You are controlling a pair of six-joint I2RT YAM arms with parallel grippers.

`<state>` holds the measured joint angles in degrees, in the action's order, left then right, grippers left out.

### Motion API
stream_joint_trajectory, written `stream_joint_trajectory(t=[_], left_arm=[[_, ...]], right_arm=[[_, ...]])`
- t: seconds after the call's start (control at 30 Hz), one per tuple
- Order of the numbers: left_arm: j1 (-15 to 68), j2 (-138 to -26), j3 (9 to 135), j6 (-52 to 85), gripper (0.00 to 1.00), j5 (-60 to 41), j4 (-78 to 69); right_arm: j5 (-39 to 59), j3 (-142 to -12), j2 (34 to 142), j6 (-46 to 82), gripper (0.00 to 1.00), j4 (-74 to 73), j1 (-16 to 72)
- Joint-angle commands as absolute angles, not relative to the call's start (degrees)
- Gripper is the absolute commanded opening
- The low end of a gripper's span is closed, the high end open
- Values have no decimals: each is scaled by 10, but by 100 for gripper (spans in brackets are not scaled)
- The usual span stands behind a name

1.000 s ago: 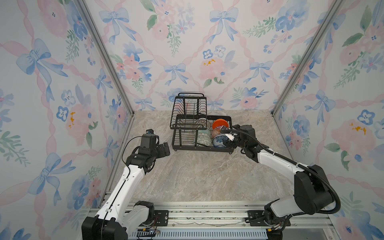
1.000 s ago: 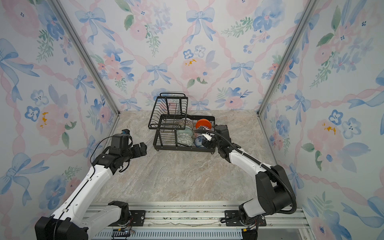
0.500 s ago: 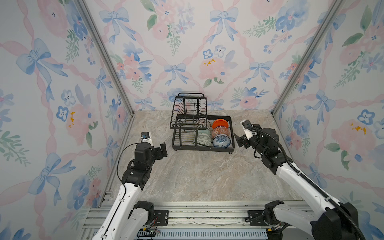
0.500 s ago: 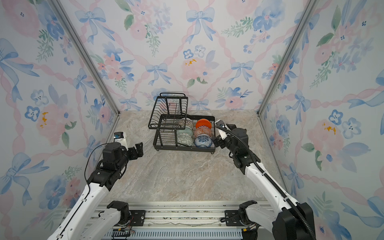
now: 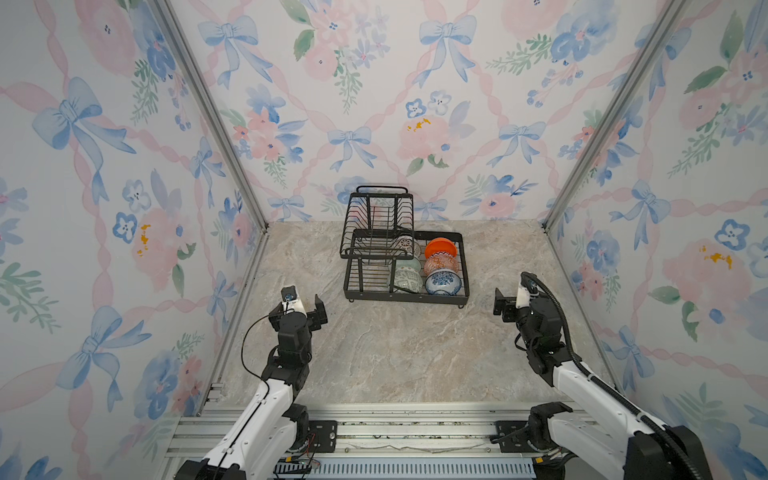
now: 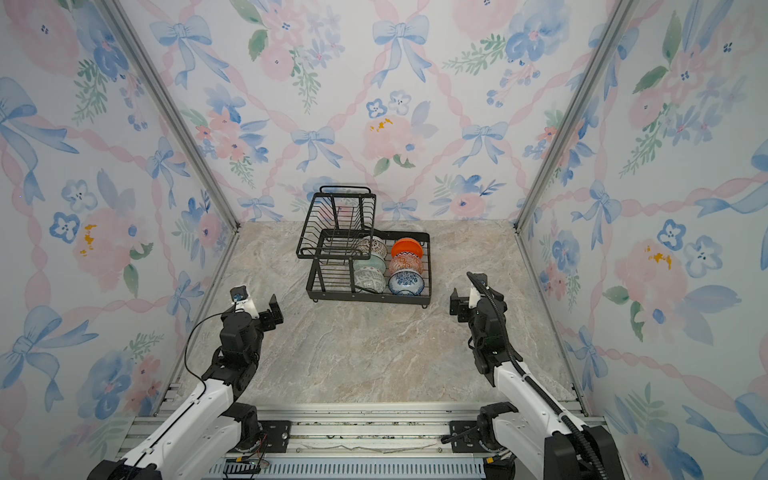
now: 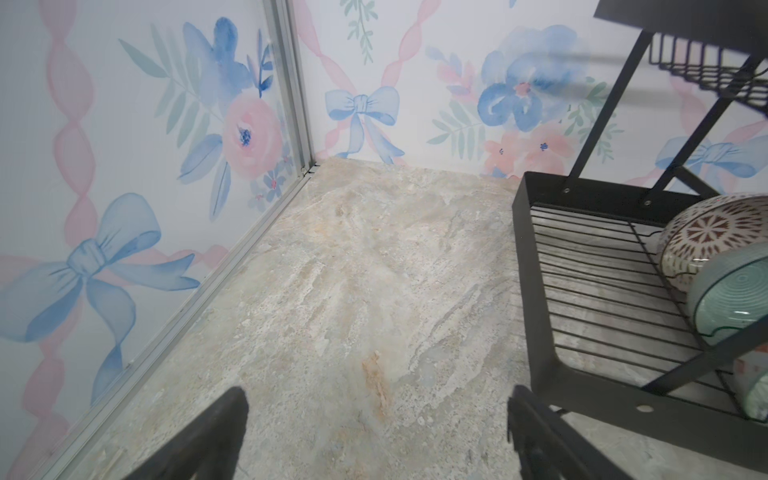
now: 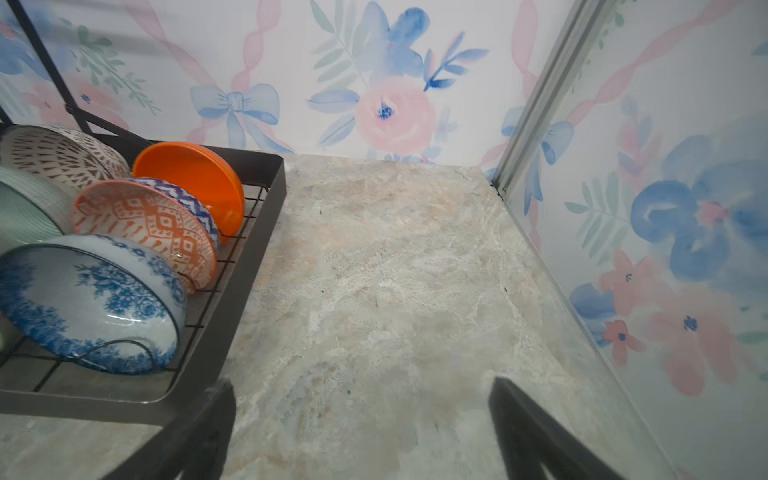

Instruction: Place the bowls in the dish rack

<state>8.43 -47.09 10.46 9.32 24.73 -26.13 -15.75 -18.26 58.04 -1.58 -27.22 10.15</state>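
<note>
Paired manipulators: left arm and right arm, each of white shell links between black cylindrical joint housings, with black wrist sections. Small white camera housing atop the left wrist, blue-tinted at its face; matching white housing at the right wrist. Thin black cable looped beside the left forearm; thick ribbed black conduit along the right arm. Matte black flat fingers on left gripper and right gripper. Black base plates dotted with pale screw heads.
</note>
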Motion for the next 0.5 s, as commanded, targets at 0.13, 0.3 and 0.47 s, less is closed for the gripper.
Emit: stream_joint_trajectory(t=[0.13, 0.3, 0.47], left_arm=[[39, -574, 55, 48, 98, 244, -471], [13, -660, 61, 26, 98, 199, -553], [-3, -741, 87, 14, 98, 158, -619]], right_arm=[[-211, -178, 725, -2, 97, -486, 70], [-186, -190, 808, 10, 97, -517, 56], [-141, -210, 876, -8, 97, -541, 57]])
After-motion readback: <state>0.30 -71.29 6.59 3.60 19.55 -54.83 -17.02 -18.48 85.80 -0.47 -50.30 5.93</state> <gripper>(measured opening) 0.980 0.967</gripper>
